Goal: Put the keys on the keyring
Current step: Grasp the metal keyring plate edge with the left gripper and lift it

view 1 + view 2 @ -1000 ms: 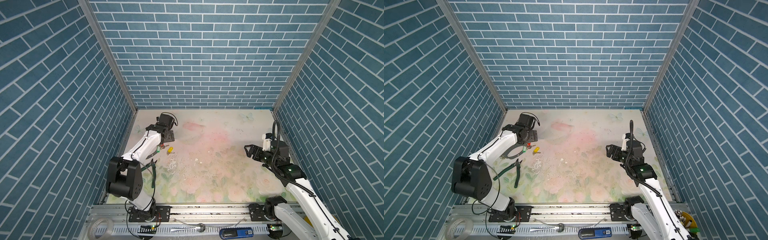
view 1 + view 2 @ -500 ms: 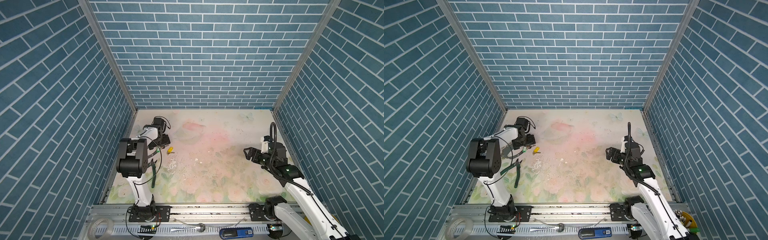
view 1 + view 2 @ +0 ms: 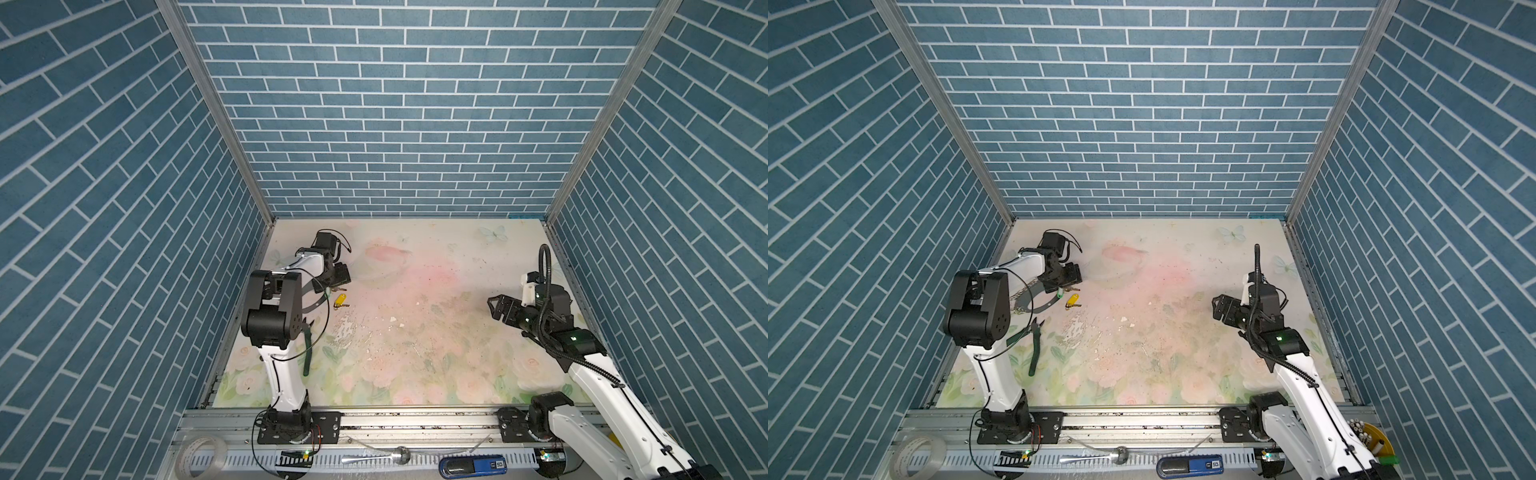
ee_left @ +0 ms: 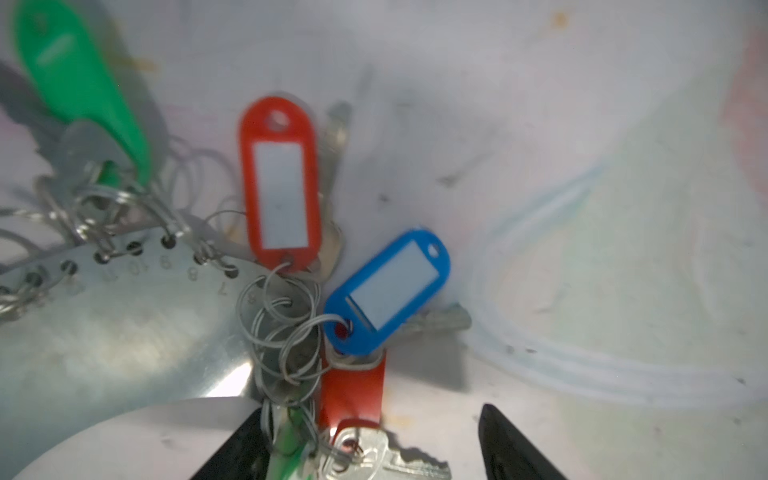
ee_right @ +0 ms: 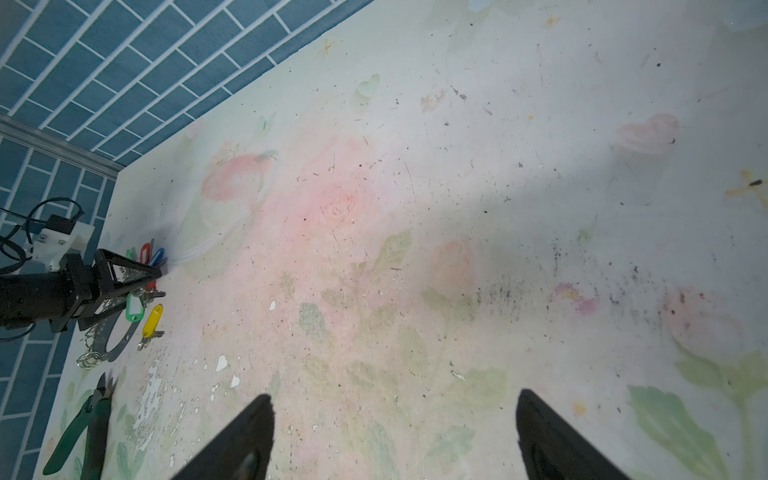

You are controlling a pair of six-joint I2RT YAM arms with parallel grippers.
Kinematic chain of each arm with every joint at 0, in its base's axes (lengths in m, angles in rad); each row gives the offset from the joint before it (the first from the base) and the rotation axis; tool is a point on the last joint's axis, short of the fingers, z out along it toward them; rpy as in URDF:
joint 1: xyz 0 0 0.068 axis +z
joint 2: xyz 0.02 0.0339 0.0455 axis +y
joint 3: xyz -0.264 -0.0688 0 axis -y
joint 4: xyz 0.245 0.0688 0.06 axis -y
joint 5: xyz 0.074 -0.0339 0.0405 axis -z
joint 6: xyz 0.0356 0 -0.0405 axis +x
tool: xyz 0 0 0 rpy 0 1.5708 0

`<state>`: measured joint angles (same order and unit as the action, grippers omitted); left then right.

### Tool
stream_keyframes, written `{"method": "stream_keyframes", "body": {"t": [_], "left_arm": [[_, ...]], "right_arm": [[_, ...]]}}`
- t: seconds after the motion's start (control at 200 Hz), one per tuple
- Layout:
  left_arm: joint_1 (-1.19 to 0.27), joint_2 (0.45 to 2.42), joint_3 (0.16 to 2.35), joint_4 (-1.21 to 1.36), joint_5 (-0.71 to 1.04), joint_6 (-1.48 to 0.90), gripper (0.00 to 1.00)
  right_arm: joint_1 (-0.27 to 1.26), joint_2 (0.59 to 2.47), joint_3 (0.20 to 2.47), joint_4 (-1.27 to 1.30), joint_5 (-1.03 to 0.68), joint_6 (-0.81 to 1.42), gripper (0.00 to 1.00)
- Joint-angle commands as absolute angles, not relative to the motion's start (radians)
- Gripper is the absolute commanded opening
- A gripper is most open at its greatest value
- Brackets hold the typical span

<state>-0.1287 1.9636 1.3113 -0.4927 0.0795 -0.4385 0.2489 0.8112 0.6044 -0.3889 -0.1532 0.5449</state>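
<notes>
I see the keyring (image 3: 1038,305) flat by the left edge of the table (image 3: 415,257), toward the far left corner. The left gripper (image 4: 370,409) is low over the hoop's far end with its jaws apart and nothing clamped. A red-tagged key (image 4: 386,457) lies between the fingers.

The left wrist view shows me the hoop's numbered holes and the red tag (image 4: 280,178), blue tag (image 4: 388,291) and green tag (image 4: 79,83), tangled in wire loops at its rim. In both top views the arm covers that.

The yellow-tagged key (image 3: 340,299) lies loose just right of the hoop. The pliers (image 3: 1034,345) lie nearer the front edge. The right gripper (image 5: 395,395) hovers wide and empty near the right edge.

Versus a second ago, the left elbow is now raised upright and the left jaws are slightly narrower. The right arm has barely shifted.
</notes>
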Motion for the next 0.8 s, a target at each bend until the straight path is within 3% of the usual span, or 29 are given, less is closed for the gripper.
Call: {"method": "stream_keyframes", "body": {"t": [0.0, 0.45, 0.59, 0.795], "left_arm": [[-0.231, 1.983, 1.33, -0.498, 0.15, -0.46, 0.77], [-0.574, 2.08, 1.585, -0.591, 0.152, -0.476, 0.76], [-0.589, 1.999, 1.578, -0.641, 0.098, -0.439, 0.77], [-0.533, 1.851, 1.485, -0.756, -0.116, -0.354, 0.81]], "right_arm": [[0.255, 0.823, 0.6, -0.405, -0.134, 0.545, 0.9], [0.256, 0.815, 0.6, -0.42, -0.126, 0.558, 0.89], [0.256, 0.81, 0.601, -0.43, -0.127, 0.557, 0.89], [0.258, 0.81, 0.596, -0.422, -0.129, 0.56, 0.89]]}}
